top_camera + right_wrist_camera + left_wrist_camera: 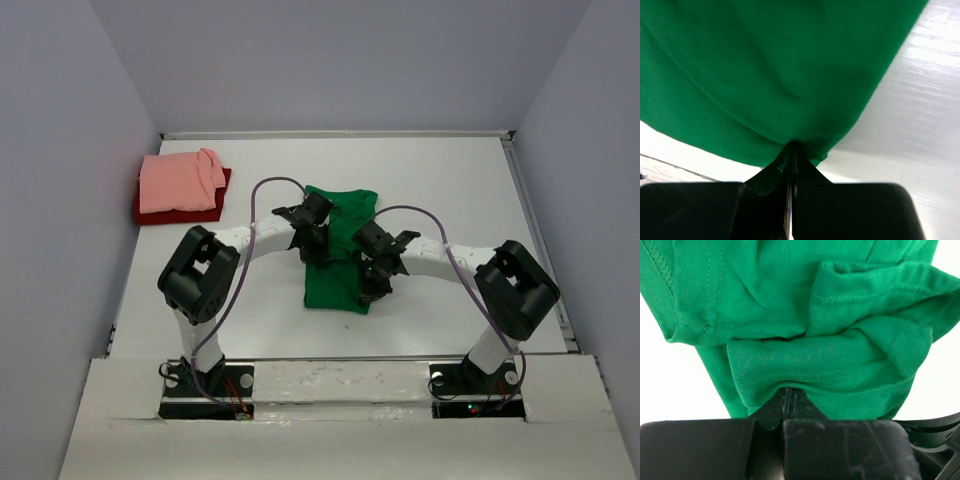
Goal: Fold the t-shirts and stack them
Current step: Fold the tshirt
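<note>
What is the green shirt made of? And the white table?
Green shirt: soft, matte knit cloth, probably cotton; it wrinkles and shows stitched hems. White table: hard and smooth with faint grainy streaks, maybe painted wood; hard to be sure.

White counter point(460, 190), evenly lit, boxed in by plain pale grey walls point(340, 60) along its far, left and right edges.

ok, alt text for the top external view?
Left arm and right arm reach inward, jaws shut on a green t-shirt in the middle of the white table. At the far left corner, a salmon pink t-shirt sits stacked on a dark red t-shirt.
</note>
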Controlling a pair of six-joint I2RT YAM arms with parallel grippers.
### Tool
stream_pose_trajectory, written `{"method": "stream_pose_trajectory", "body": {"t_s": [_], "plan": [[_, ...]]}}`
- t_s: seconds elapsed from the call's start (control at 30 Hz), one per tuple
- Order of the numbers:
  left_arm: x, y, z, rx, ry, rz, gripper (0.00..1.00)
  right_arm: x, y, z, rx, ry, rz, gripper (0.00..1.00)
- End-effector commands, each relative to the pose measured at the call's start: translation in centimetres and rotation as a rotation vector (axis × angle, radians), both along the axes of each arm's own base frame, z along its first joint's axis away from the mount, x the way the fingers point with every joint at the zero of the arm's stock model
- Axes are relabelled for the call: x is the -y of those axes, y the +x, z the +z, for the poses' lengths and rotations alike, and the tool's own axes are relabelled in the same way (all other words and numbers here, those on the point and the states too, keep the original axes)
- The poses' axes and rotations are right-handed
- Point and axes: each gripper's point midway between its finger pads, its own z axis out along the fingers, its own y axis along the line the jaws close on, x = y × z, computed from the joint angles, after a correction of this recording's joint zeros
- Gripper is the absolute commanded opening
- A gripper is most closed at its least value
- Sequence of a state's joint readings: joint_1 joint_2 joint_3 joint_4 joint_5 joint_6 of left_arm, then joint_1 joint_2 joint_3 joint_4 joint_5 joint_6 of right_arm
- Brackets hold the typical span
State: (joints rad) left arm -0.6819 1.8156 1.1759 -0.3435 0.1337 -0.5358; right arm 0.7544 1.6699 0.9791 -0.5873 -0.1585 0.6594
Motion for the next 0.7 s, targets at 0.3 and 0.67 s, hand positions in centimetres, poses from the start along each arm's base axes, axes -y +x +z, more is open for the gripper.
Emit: {"method": "stream_pose_trajectory", "body": {"t_s": [0.3,0.67], "plan": [[1.9,3.6,3.2,0.082,-0.08,-0.027,0.0,-2.0,-0.8,-2.3,-0.03,0.022,0.043,0.0],[2.6,6.3,4.3,0.099,-0.103,-0.023,0.0,-2.2,-1.0,-2.5,-0.039,0.011,0.047,0.0]]}}
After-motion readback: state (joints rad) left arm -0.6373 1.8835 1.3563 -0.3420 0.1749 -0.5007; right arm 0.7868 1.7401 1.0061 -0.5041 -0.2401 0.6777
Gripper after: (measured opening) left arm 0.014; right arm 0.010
